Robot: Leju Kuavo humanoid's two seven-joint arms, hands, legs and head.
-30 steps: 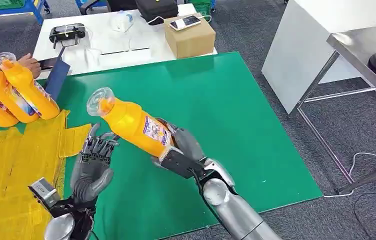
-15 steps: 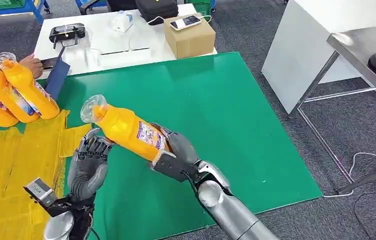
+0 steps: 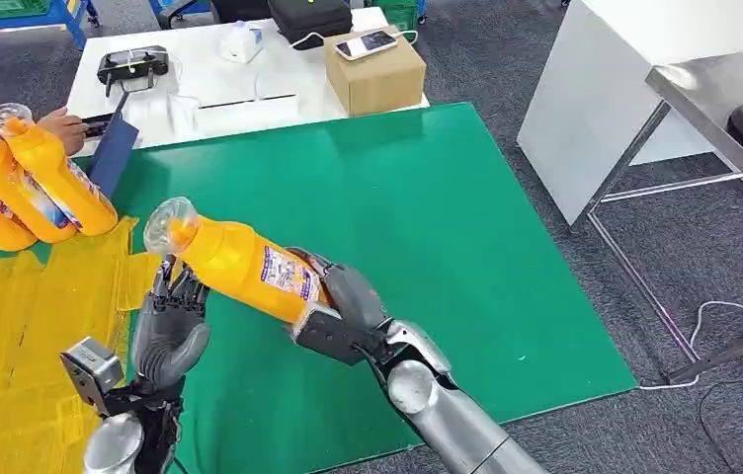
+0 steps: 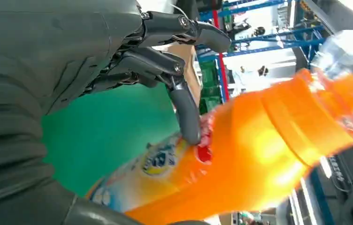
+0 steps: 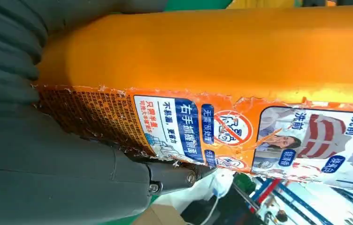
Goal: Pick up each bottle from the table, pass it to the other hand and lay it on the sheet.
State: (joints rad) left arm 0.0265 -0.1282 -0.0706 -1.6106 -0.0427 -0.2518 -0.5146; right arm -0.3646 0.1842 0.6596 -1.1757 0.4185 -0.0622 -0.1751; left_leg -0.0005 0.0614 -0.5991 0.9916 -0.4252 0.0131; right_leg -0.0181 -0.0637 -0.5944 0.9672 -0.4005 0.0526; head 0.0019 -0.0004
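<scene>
My right hand (image 3: pixel 343 301) grips the base end of an orange bottle (image 3: pixel 234 259) with a clear cap, tilted above the green mat (image 3: pixel 447 217), cap pointing left. The right wrist view has the bottle's label (image 5: pixel 240 131) facing the camera. My left hand (image 3: pixel 172 331) stands upright just under the bottle's neck, fingers apart. In the left wrist view one finger (image 4: pixel 186 117) touches the bottle (image 4: pixel 259 154) while the others stay spread off it. The yellow sheet (image 3: pixel 12 326) lies at the mat's left.
Three more orange bottles (image 3: pixel 46 178) show at the far left by a person's hand (image 3: pixel 61 123). Behind the mat a white table (image 3: pixel 249 89) carries a cardboard box (image 3: pixel 375 74), a phone and a controller. A metal table frame (image 3: pixel 644 168) stands to the right.
My right hand has carried the bottle leftward and lower, bringing its neck onto my left hand's fingertips. The left hand has shifted slightly left beneath it.
</scene>
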